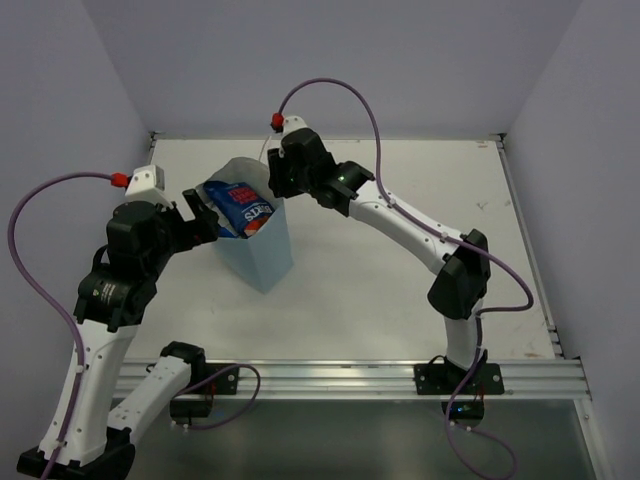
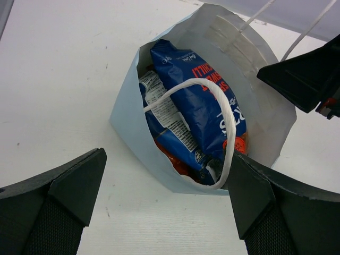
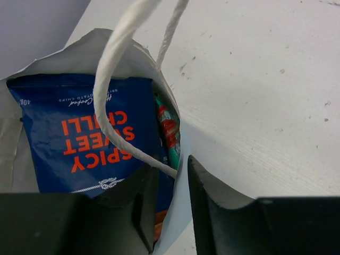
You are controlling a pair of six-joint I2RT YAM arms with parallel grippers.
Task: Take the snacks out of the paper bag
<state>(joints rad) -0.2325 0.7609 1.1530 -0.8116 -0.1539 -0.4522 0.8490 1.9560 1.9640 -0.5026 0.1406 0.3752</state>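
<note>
The light blue paper bag [image 1: 262,256] stands upright at the table's left middle, its mouth open. A dark blue packet with red lettering [image 1: 240,205] sticks out of the top; it also shows in the left wrist view [image 2: 196,101] and the right wrist view [image 3: 79,133]. A blue-white packet [image 2: 159,114], an orange-red one [image 2: 172,162] and a teal-white one [image 3: 169,127] lie beside it inside. My right gripper [image 3: 172,170] is closing on the bag's rim wall, one finger inside and one outside. My left gripper [image 2: 164,196] is open and empty at the bag's near rim, by the white cord handle [image 2: 226,122].
The white table [image 1: 400,290] stretches right of the bag. Grey walls close the back and sides. An aluminium rail [image 1: 350,378] runs along the near edge. The right gripper's body [image 2: 308,79] shows at the bag's far side in the left wrist view.
</note>
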